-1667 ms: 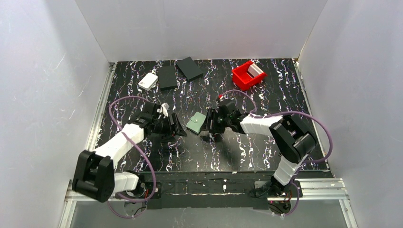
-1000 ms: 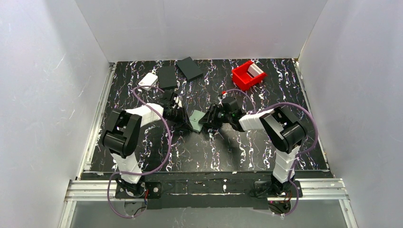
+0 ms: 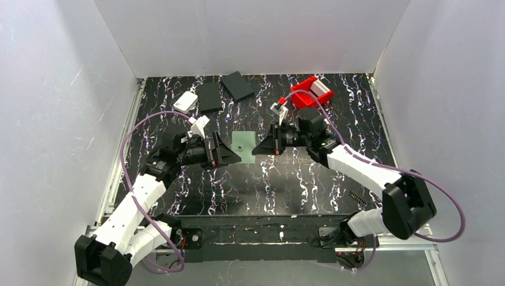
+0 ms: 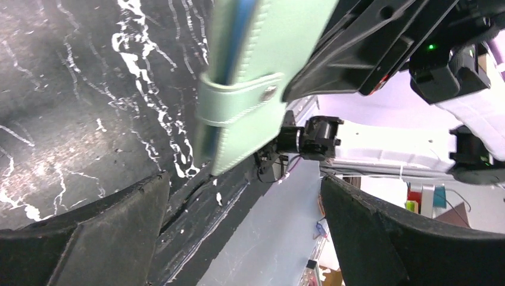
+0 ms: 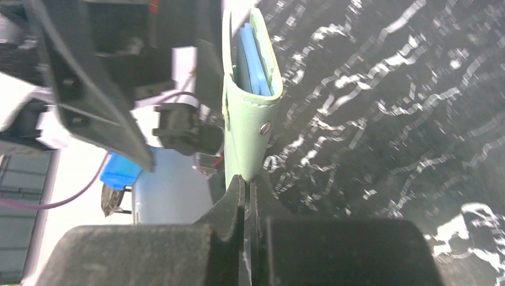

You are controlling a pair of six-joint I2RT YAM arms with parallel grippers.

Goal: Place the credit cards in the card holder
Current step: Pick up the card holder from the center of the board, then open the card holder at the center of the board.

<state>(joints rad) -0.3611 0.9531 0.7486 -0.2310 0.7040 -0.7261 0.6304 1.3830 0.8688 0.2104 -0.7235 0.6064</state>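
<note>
Clamped by the right gripper (image 5: 244, 182): one card holder (image 5: 247, 119), sage green, pinched at its nearest edge with both fingers pressed together on the cover. Standing out straight ahead of those fingertips, thin side up in the right wrist view. One strap wrapped over the side, with one snap dot on it. Blue pocket layers showing at the end farthest from the grip. Held well clear of the table (image 3: 298, 179).

Spread wide and gripping nothing: the left gripper (image 4: 243, 182), its two fingers well apart. Card holder just ahead of those fingertips, in line with the gap and touching neither finger.

Seen from above: two grippers pointed tip to tip, with the one card holder between them.

Farther out beyond the left gripper: one black flat rectangle (image 3: 209, 96), a second black flat rectangle (image 3: 238, 85) just beside it, and one white rounded-corner box (image 3: 186, 101) on the outer side of the pair.

Farther out beyond the right gripper: one red bin (image 3: 304, 99) with one whitish piece (image 3: 321, 89) inside. Too small to tell whether that piece is any of the credit cards, so no count of them.
</note>
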